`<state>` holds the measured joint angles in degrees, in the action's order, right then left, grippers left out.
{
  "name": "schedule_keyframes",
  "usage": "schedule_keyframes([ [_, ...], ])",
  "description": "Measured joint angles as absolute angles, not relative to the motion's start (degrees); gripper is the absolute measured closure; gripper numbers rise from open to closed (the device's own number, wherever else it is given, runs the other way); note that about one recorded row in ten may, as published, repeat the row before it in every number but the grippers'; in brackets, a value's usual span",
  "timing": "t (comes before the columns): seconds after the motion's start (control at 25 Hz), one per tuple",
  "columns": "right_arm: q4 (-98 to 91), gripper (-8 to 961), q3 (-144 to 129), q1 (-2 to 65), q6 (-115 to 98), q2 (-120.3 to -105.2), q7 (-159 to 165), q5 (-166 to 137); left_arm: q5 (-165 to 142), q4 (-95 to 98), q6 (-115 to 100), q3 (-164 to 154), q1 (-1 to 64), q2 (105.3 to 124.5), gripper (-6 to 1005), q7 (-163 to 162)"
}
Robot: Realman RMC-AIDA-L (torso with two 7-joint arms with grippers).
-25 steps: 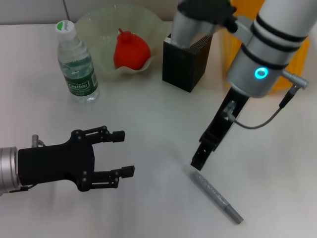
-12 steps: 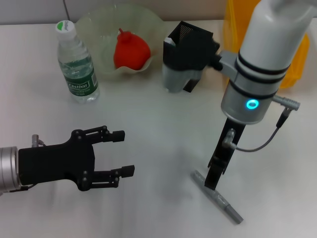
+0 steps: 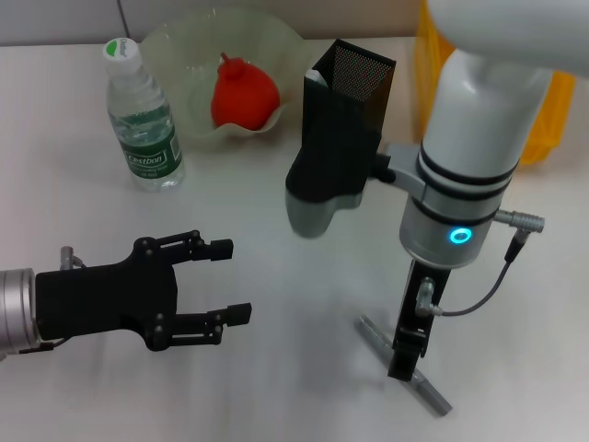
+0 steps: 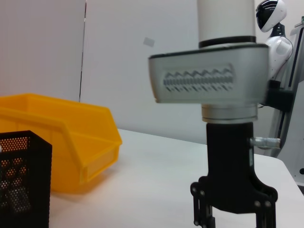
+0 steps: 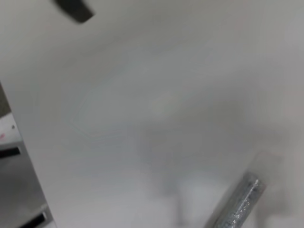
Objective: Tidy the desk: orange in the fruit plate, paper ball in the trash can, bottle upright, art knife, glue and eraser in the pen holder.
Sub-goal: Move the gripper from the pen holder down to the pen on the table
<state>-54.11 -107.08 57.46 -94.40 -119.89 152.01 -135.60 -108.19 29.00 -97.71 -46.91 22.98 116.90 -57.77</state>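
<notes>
One art knife (image 3: pixel 433 396), a slim grey stick, lies flat on the white desk (image 3: pixel 276 230) near its front edge, right of centre. The right gripper (image 3: pixel 405 354) stands over the knife's middle, pointing straight down and at or just above it. That gripper is part open, not closed on the knife.

The step in hand looks like the pick-up of the knife. To do it well, the jaws should straddle the shaft across its width, near the middle so it does not tip when raised. They should reach right to the desk surface before closing, because so thin a thing slips out of a high pinch. The lift should then be straight up, high enough to clear the rim of the pen holder (image 3: pixel 345 120), which stands well behind.

The left gripper (image 3: pixel 230 282) hovers idle over the near left of the desk, wide open and holding nothing.

Counted:
- one knife
- one pen holder
- one orange (image 3: pixel 244 95), lying in the one fruit plate (image 3: pixel 175 46)
- one bottle (image 3: pixel 143 120), upright beside the plate
- one yellow trash can (image 3: pixel 543 129) at the far right
- two grippers

No glue, eraser or paper ball shows.
</notes>
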Motion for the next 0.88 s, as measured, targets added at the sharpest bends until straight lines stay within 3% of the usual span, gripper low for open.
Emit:
schedule_keyframes([
  [0.88, -55.6, 336, -110.8, 56.3, -91.2, -119.88, 142.1, -135.7, -108.2, 29.0, -98.1, -46.7, 23.1, 116.81, 197, -58.1],
])
